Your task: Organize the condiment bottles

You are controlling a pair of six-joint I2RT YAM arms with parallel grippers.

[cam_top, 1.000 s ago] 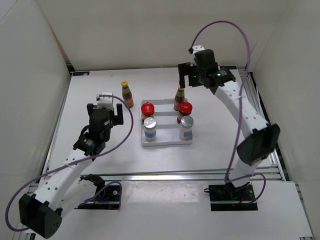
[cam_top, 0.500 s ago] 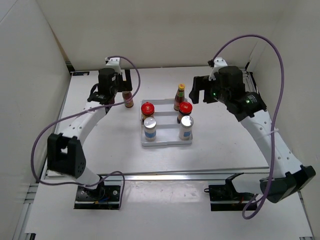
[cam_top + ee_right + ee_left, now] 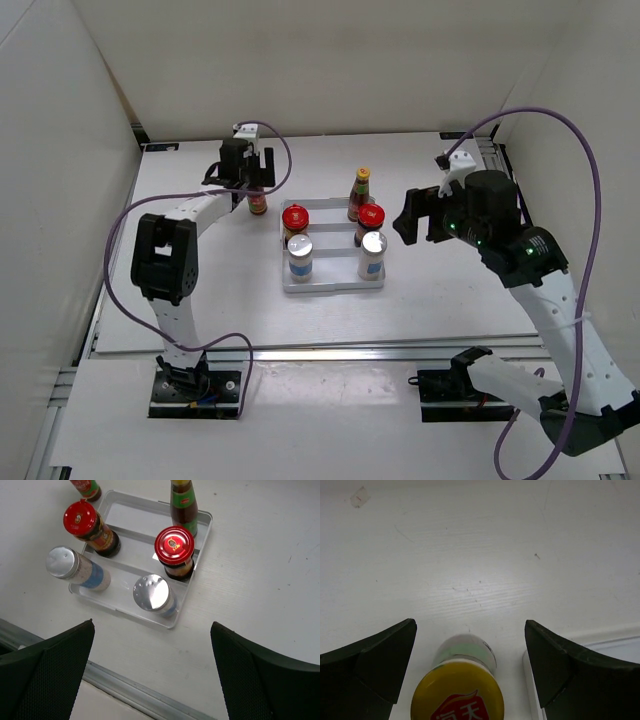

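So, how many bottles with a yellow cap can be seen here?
2. One yellow-capped bottle stands in the far right corner of the tray; the other bottle stands on the table left of the tray, between the open left fingers. None seems hidden.

White tabletop (image 3: 420, 300) under both pairs of jaws, scuffed and finely scratched ahead of left gripper (image 3: 470, 625). Small tape scrap (image 3: 359, 497) far ahead of those jaws, off to their left. Metal rail (image 3: 130, 692) along tabletop edge, just short of right gripper (image 3: 152, 624) jaws. Plain white walls (image 3: 300, 60) enclose back and both sides. Light even, soft sheen on tabletop.
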